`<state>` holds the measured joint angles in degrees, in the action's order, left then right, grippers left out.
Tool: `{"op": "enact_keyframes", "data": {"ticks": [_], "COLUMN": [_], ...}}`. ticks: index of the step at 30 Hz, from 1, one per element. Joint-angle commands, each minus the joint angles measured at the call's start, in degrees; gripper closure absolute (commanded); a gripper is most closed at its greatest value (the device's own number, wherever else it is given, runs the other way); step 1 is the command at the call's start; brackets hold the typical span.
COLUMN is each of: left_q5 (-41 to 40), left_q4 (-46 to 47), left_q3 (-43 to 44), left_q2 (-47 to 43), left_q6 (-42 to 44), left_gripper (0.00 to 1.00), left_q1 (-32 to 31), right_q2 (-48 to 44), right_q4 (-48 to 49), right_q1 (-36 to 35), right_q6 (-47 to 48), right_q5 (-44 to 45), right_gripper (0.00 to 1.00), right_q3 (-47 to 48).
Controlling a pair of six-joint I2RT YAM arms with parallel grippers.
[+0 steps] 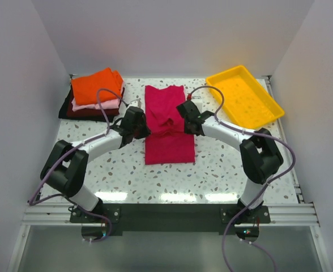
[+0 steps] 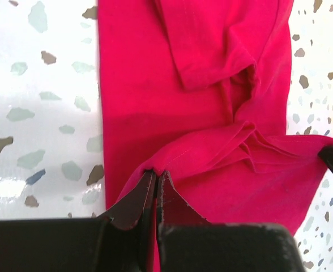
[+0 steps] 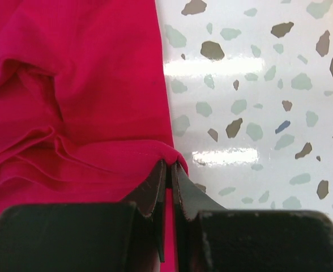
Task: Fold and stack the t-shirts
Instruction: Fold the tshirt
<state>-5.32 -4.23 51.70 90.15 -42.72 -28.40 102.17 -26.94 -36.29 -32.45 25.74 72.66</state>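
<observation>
While left tool (image 2: 156, 173) and right tool (image 3: 167, 163) pinch crimson shirt (image 2: 155, 85), stack (image 1: 94, 90) shows overhead only

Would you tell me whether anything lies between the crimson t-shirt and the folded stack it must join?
Yes, the left gripper and its arm: otherwise bare tabletop separates crimson t-shirt and folded stack; only the left arm's cable loops above the stack.

You will find no writing, brand, number or sign clear enough to read on the crimson t-shirt (image 1: 167, 148), the folded stack (image 1: 95, 90), the yellow tray (image 1: 244, 97) or the table (image 1: 127, 177).
</observation>
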Motion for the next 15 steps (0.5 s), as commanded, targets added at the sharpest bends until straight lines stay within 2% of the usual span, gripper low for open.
{"op": "enact_keyframes", "data": {"ticks": [1, 5, 6, 8, 9, 12, 15], "left_q5": [1.6, -0.2, -0.7, -2.9, -3.8, -7.2, -8.5], "left_q4": [2.2, -0.3, -1.0, -3.2, -3.9, -6.0, -6.2], "left_q3": [4.1, 6.8, 7.6, 10.1, 10.9, 12.5, 10.6], "left_q2": [2.8, 5.4, 5.7, 5.8, 5.5, 2.7, -2.2], "left_q6": [2.3, 2.2, 2.3, 2.1, 2.2, 2.1, 2.2], "left_gripper": [1.0, 1.0, 0.91, 0.75, 0.58, 0.3, 0.2], "left_q1": [1.1, 1.9, 2.0, 2.1, 2.1, 2.1, 1.9], "right_q2": [2.7, 5.8, 6.1, 5.8, 5.4, 2.1, -2.9], "right_q4": [1.3, 0.3, 0.0, -0.4, -1.0, -1.4, -0.3], "right_q1": [1.1, 2.2, 2.4, 2.9, 3.0, 3.1, 3.1], "right_q6": [2.8, 3.7, 4.1, 5.3, 5.7, 7.0, 7.2], "right_q5": [-1.1, -2.2, -2.4, -2.6, -2.4, -2.2, -3.6], "right_gripper": [1.0, 1.0, 0.96, 0.8, 0.58, 0.28, 0.22], "right_q3": [4.8, 8.0, 8.8, 11.4, 12.1, 13.8, 11.5]}}
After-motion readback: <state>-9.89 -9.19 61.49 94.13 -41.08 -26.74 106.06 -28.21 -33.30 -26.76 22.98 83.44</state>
